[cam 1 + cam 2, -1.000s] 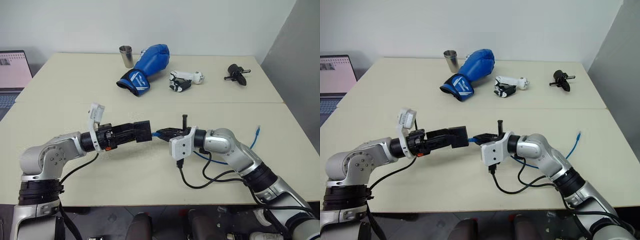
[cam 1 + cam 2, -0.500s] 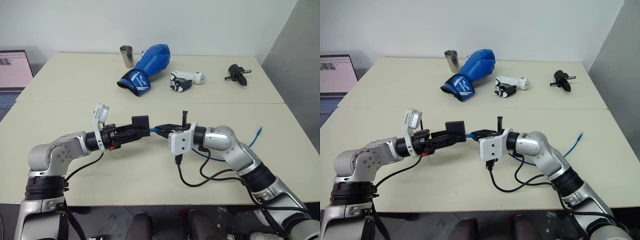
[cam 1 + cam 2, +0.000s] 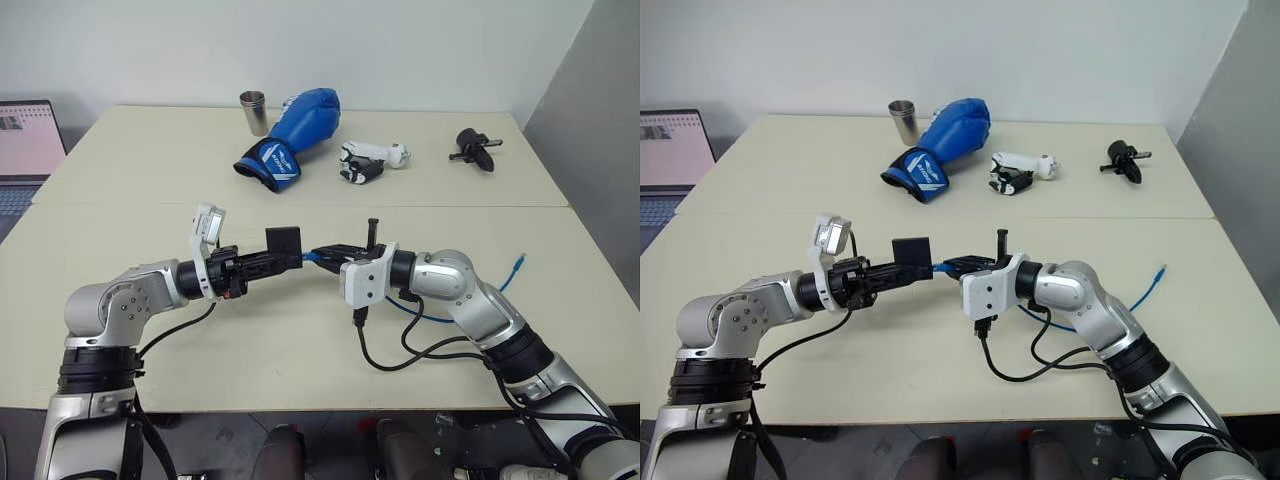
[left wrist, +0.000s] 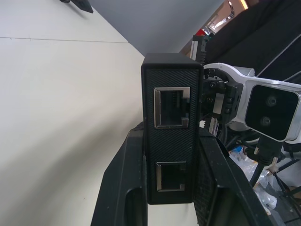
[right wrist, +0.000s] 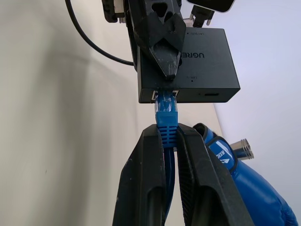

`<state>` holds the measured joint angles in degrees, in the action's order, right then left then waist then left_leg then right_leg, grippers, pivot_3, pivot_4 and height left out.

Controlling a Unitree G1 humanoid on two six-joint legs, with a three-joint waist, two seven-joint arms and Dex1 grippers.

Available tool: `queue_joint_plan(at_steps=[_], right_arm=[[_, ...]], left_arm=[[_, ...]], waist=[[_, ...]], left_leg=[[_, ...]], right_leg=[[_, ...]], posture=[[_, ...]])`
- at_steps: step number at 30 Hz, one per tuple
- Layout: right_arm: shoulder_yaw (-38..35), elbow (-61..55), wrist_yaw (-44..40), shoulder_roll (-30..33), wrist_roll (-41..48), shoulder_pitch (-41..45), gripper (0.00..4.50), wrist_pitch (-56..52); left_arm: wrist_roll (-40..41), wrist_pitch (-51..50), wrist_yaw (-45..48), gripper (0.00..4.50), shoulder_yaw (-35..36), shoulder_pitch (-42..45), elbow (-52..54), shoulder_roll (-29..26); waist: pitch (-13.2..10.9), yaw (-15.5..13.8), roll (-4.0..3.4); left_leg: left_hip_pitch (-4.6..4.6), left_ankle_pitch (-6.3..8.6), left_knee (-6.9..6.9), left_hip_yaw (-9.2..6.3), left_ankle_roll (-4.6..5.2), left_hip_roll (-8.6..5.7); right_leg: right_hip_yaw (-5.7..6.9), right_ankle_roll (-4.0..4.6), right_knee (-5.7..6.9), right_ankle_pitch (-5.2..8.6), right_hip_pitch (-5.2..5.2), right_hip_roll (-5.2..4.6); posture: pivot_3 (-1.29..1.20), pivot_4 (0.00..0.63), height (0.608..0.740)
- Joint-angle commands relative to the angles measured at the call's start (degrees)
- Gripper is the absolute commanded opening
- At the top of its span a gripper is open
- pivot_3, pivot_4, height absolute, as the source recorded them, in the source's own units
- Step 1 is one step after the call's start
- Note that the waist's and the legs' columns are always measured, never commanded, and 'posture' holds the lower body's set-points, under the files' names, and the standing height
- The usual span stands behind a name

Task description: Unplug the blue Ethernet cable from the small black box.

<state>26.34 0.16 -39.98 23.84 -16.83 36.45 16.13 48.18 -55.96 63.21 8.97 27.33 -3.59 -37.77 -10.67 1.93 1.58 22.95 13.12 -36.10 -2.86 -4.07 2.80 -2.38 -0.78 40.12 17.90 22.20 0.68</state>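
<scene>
Tools meet above the desk [image 3: 300,330] centre: left tool [image 3: 284,255] pinches the small black box [image 5: 188,66], lettered "UGRE…"; right tool [image 5: 167,136] pinches the blue Ethernet cable [image 5: 165,110] at its plug, still seated in the box's port.

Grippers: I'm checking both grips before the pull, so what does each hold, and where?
Left gripper clamps the black box across its flat faces. Right gripper pinches the blue cable at the plug boot, still plugged in.
</scene>
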Motion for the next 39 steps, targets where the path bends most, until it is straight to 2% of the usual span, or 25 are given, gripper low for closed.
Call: queue_joint_plan(at_steps=[1,4,6,7,10,13,17,21,26,33,39], right_arm=[[-0.1,-3.8,-0.5,-0.5,0.6,-0.2,0.08,2.4],[-0.1,-4.4,-1.4,-0.5,1.5,-0.6,0.08,2.1],[-0.4,-5.4,-2.7,-0.1,2.5,-1.1,0.8,1.0],[-0.5,-6.0,-3.5,0.1,2.8,-1.3,0.91,0.3],[-0.9,-8.7,-6.7,0.9,5.1,-2.2,1.62,-2.7],[-2.1,-12.6,-10.8,1.9,10.4,-3.5,2.21,-8.0],[-6.4,-18.2,-12.9,1.2,22.0,-4.8,2.21,-23.2],[-12.3,-18.6,-9.7,-3.0,34.8,-4.8,2.21,-42.7],[-16.2,-18.0,-8.3,-5.4,44.1,-4.6,2.21,-56.4],[-19.0,-15.9,-8.1,-6.1,51.3,-3.6,2.21,-64.6],[-19.1,-12.1,-7.9,-6.9,51.8,-2.3,2.21,-65.1]], left_arm=[[0.1,0.1,0.0,0.79,-0.3,1.0,0.3,0.4],[-0.1,0.3,0.2,0.79,-0.4,1.0,0.1,0.4],[-0.5,1.0,0.5,0.79,-0.9,1.0,0.0,0.2],[-1.0,1.6,1.1,0.79,-1.4,1.0,0.2,-0.1],[-2.1,3.0,2.3,0.79,-2.4,1.2,0.6,-0.4],[-3.5,4.7,3.4,0.79,-3.3,1.8,0.1,-0.8],[-6.1,8.2,6.9,0.79,-5.3,2.3,-0.5,-2.1],[-6.8,10.4,9.4,0.79,-5.7,3.2,-0.5,-2.1],[-6.5,9.8,10.4,0.79,-5.4,4.2,-0.9,-2.5],[-4.8,8.0,11.0,0.79,-4.2,5.0,-1.0,-2.5],[-4.5,7.3,11.3,0.79,-4.2,5.1,-1.1,-2.5]], waist=[[0.0,0.0,0.0],[0.0,0.0,0.0],[0.0,0.0,0.0],[0.0,0.0,0.0],[0.0,0.0,0.0],[0.0,-0.1,0.0],[0.0,-0.1,-0.01],[0.0,-0.1,0.0],[0.0,-0.1,-0.01],[0.0,0.0,-0.01],[0.0,0.0,-0.01]], left_leg=[[0.0,0.0,0.0,0.0,0.0,0.0],[0.0,0.0,0.0,0.0,0.0,0.0],[0.0,0.0,0.0,0.0,0.0,0.0],[0.0,0.0,0.0,0.0,0.0,0.0],[0.01,0.0,0.0,-0.02,0.0,0.01],[0.0,0.0,0.0,-0.02,0.0,-0.01],[0.0,0.0,0.0,-0.03,0.0,-0.01],[-0.01,0.0,0.0,-0.06,0.0,0.0],[0.0,0.0,0.0,-0.04,0.01,-0.01],[0.02,0.01,0.01,-0.02,0.02,-0.01],[0.02,0.01,0.02,-0.01,0.02,-0.01]], right_leg=[[0.0,0.0,0.0,0.0,0.0,0.0],[0.0,0.0,0.0,0.0,0.0,0.0],[0.0,0.0,0.0,0.0,0.0,0.0],[0.0,0.0,0.0,0.0,0.0,0.0],[0.0,0.0,0.0,0.0,0.0,0.0],[0.02,0.0,0.0,0.0,-0.02,0.0],[0.02,0.0,-0.02,0.0,-0.04,-0.01],[0.02,0.0,-0.01,0.0,-0.05,-0.01],[0.02,0.0,-0.01,0.0,-0.03,0.0],[0.03,-0.01,-0.04,0.01,-0.01,0.0],[0.06,-0.01,-0.04,0.01,0.01,0.01]], posture=[[0.0,0.15,0.74],[0.0,0.15,0.74],[0.0,0.15,0.74],[0.0,0.15,0.74],[0.0,0.15,0.74],[0.0,0.15,0.74],[0.0,0.15,0.74],[0.0,0.15,0.74],[0.0,0.15,0.74],[0.0,0.15,0.74],[0.0,0.15,0.74]])
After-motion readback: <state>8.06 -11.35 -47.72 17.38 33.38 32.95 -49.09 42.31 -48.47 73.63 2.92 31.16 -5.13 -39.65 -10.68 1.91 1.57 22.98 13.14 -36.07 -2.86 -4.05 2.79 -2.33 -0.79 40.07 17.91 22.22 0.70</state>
